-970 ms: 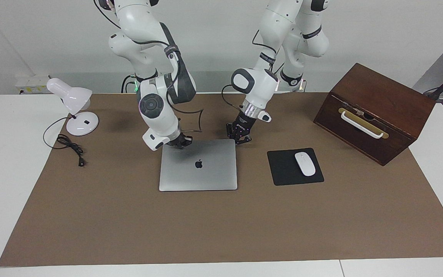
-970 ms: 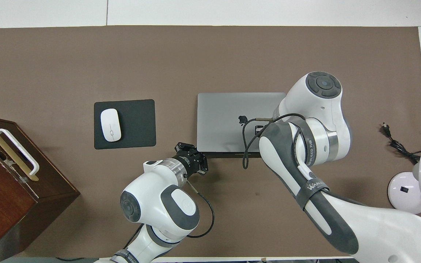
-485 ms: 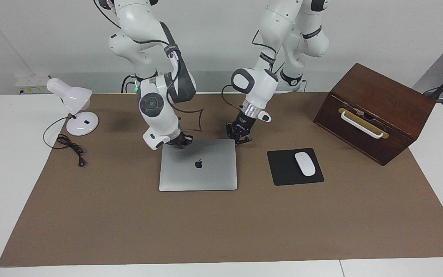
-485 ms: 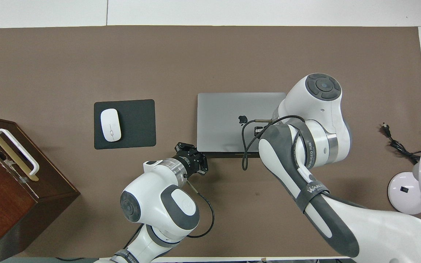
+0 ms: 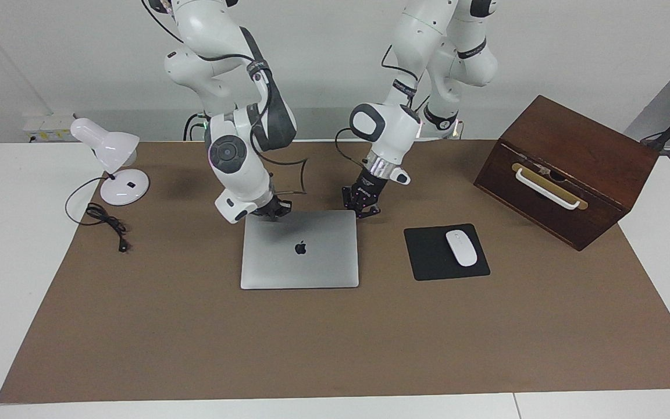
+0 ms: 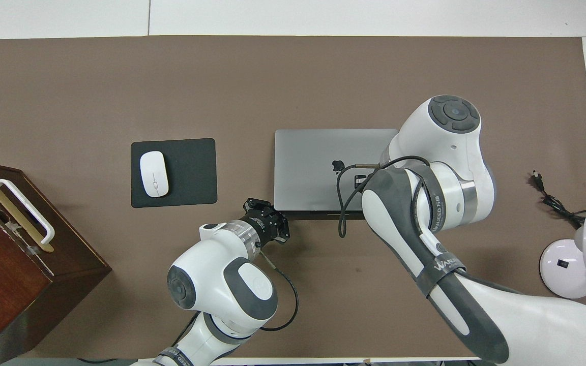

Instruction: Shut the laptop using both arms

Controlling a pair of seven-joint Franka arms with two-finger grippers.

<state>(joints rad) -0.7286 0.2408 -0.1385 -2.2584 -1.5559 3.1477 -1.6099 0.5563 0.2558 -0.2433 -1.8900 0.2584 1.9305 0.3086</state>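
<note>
Lying flat w/ lid down, laptop [image 5: 299, 249] sits mid-mat [image 5: 335, 343], logo up. Right gripper [image 5: 275, 209] is clenched, holding nothing — just above the lid corner nearest the robots, toward the right arm's end of the table. Left gripper [image 5: 363, 203] also clenched and empty, by the other robot-side corner, just off the laptop's edge. Mouse [image 5: 461, 247] on pad [image 5: 428, 256] beside laptop; wooden box [image 5: 567, 169] and lamp [image 5: 111, 160] at the table's two ends.

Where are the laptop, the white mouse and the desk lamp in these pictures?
laptop [image 5: 300, 259]: facing view, on the closed silver lid below the logo.
white mouse [image 5: 461, 248]: facing view, middle of its shell.
desk lamp [image 5: 125, 187]: facing view, on its round base.
</note>
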